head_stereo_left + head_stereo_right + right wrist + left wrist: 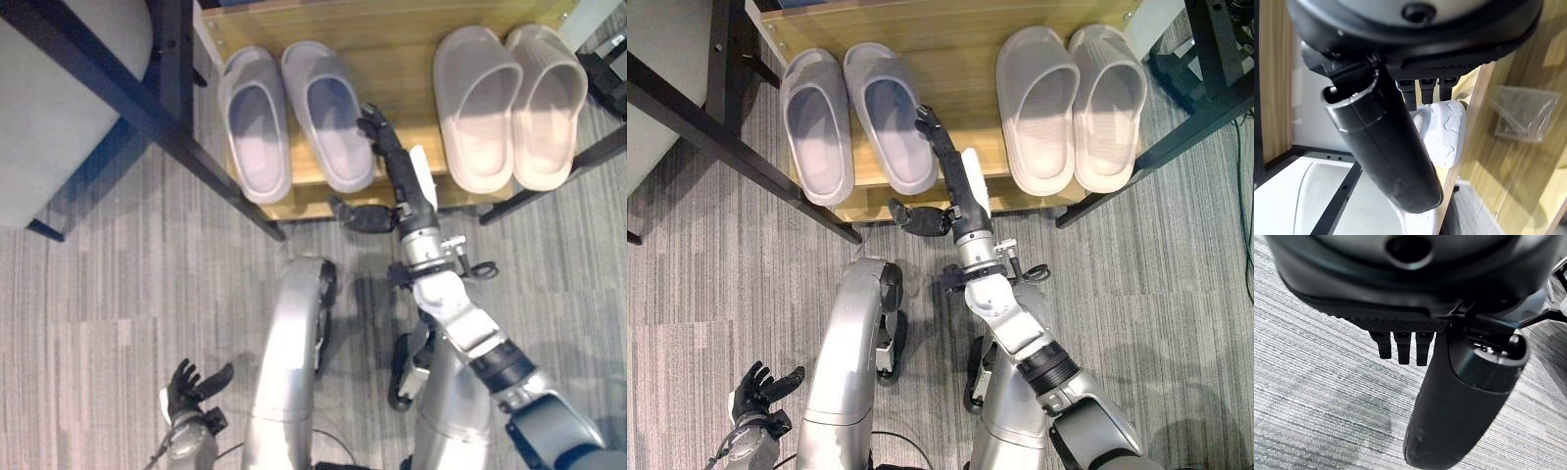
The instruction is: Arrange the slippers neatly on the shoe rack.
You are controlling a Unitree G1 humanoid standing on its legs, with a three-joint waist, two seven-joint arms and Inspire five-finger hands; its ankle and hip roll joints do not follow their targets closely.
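Grey striped carpet point(98, 294) fronts a wooden shoe rack point(392, 59); two grey slippers point(294, 117) sit paired on it, two beige slippers point(509, 103) side by side; the right hand point(945, 157), fingers straight, apparently touches the inner grey slipper point(887, 117); the left hand point(191, 387) hangs open low over the carpet.

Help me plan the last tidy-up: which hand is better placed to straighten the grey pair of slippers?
Right. The right hand is already at the shelf, fingers beside the grey pair on the shoe rack. The left hand hangs low over the carpet, far from it.
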